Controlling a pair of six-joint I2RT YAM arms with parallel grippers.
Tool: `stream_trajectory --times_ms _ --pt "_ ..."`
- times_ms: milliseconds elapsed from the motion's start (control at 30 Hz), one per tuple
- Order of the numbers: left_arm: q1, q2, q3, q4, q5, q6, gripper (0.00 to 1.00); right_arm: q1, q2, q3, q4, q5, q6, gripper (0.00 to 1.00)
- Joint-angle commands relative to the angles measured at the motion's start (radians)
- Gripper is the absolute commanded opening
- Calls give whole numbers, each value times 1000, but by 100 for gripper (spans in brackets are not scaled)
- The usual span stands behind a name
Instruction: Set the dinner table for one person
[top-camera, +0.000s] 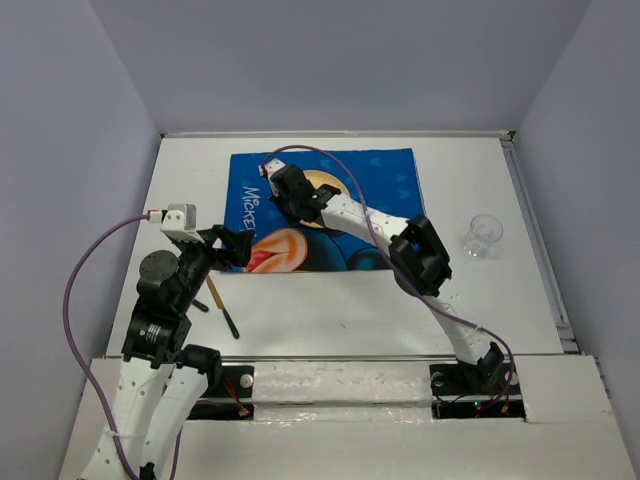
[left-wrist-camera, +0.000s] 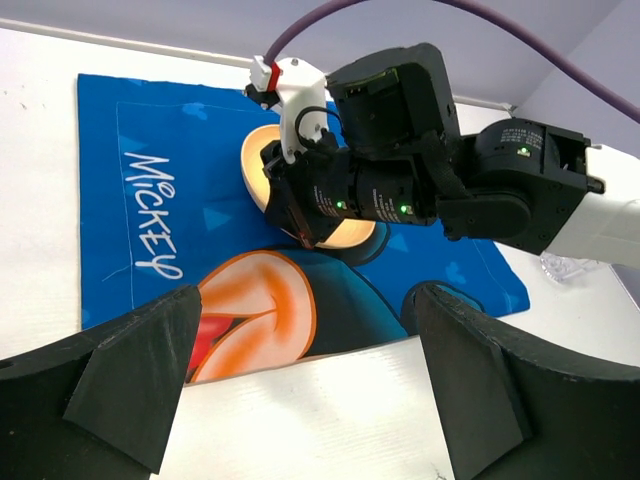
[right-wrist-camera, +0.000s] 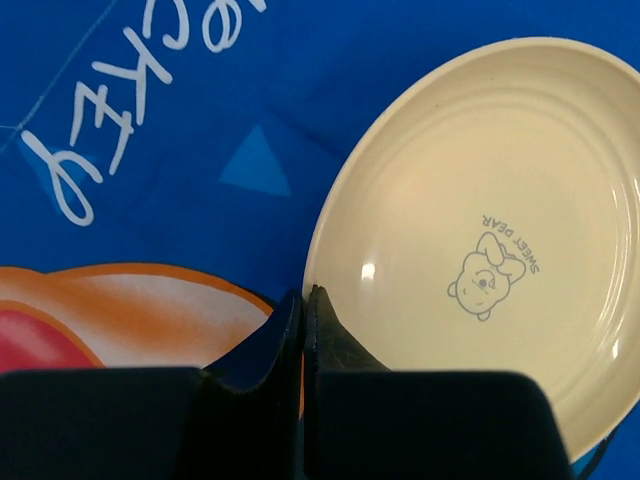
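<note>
A robotics lab test cell rather than a home: a large white matte rectangular tabletop (top-camera: 330, 310) boxed in by plain pale grey walls (top-camera: 330, 60), a white-and-black left arm (top-camera: 140, 390) and right arm (top-camera: 455, 325) bolted along its near edge, purple cables (top-camera: 68, 300) looping from their wrists.

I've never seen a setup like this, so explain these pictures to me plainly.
Two robot arms are bolted to a white table. One picture looks down from above; the other two come from cameras on each wrist. On the table lie a blue Mickey mat, a cream plate on it, a clear cup and slim utensils too small to identify. The right arm has its jaws shut on the plate's rim; the left arm hovers nearby, jaws open and empty.
</note>
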Motion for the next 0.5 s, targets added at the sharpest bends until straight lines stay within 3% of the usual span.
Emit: stream_trajectory --times_ms 0,167,467 --pt "-4 -19 11 27 -10 14 99 4 -81 -44 -15 53 -45 0" --pt "-3 -19 11 31 -10 11 99 4 -110 -56 -38 76 -85 0" --pt "-1 -34 6 33 -19 10 99 4 -87 -104 -21 -9 2 3"
